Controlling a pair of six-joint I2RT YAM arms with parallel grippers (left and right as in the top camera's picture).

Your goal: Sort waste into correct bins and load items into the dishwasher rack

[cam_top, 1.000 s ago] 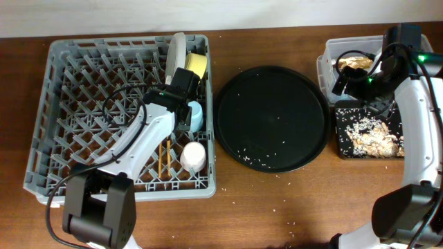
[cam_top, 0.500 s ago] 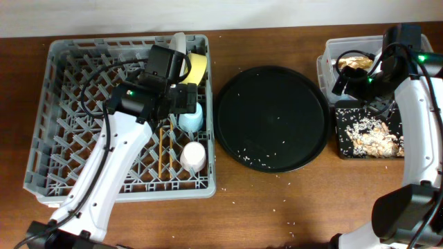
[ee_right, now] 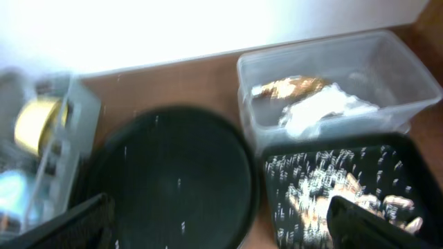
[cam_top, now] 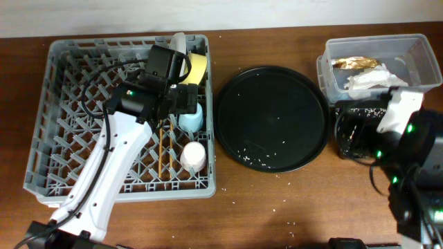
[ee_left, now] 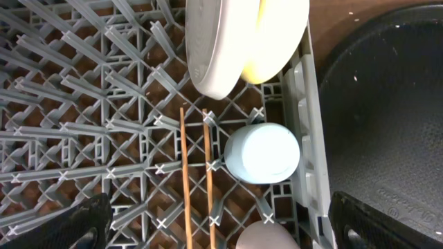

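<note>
Brown, thin chopsticks [ee_left: 208,173] lie paired on the dishwasher rack [ee_left: 69,104] lattice, just beside the light blue cup [ee_left: 261,152]. They sit directly under the left gripper [ee_left: 232,223], long axis crosswise to its widely parted fingers. Right gripper [ee_right: 225,221], likewise parted, hovers well apart, near the clear tub [ee_right: 332,76].

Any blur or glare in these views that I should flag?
Right wrist: blurred throughout, the clear tub and black tray smeared, wall at top blown out white. Left wrist: sharp on the chopsticks and blue cup. Overhead: crisp except the motion-blurred right arm and gripper, evenly lit.
</note>
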